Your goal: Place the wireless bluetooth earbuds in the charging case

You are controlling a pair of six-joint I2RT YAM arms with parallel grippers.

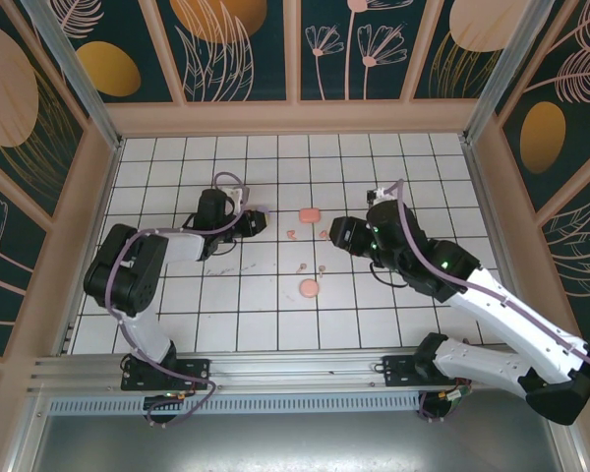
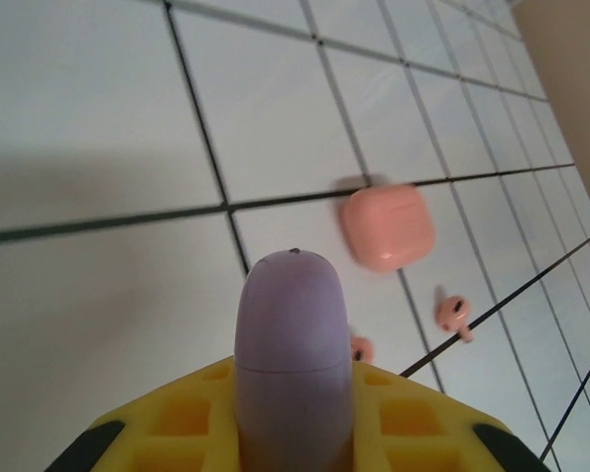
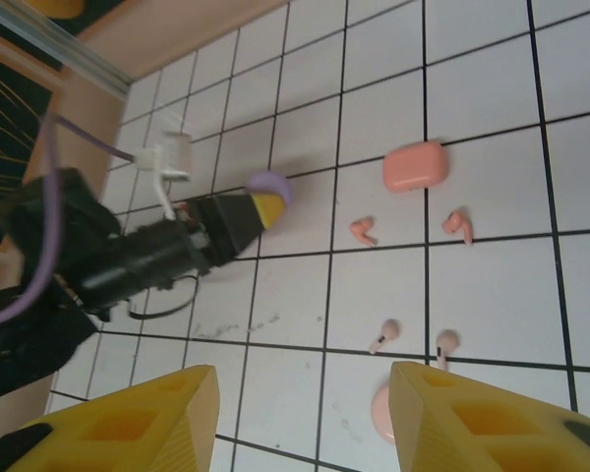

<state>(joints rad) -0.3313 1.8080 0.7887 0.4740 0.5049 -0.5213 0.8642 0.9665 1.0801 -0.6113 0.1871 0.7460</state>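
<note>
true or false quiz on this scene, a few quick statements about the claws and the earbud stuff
1. The left claw is shut on a purple case. True.
2. The right claw grips a pink earbud. False: its jaws stand open with nothing between them.
3. A pink case lies closed on the tiles. True.
4. Every earbud sits in a case. False: four pink earbuds lie loose on the tiles.

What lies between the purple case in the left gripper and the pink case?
Bare tile only, from purple case to pink case, in the left wrist view.
</note>
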